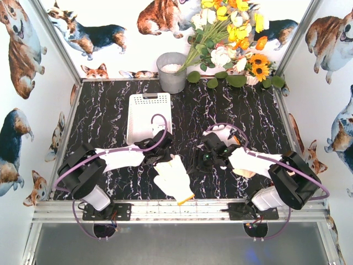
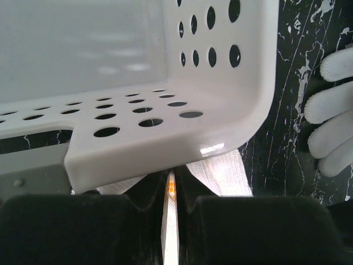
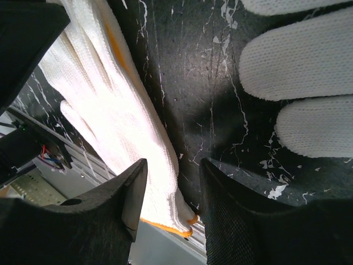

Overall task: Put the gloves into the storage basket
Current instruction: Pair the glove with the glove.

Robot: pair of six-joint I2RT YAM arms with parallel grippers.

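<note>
The white perforated storage basket lies at the back left of the table, and its near corner fills the left wrist view. My left gripper sits right at that corner, shut on a fold of a white knit glove. The same glove's orange cuff lies flat near the front edge. My right gripper hangs open over that glove's cuff edge. The fingers of another white glove lie beside it.
A grey metal bucket stands behind the basket, with a bunch of flowers to its right. More glove material shows under the right arm. The table's metal front rail runs just past the orange cuff.
</note>
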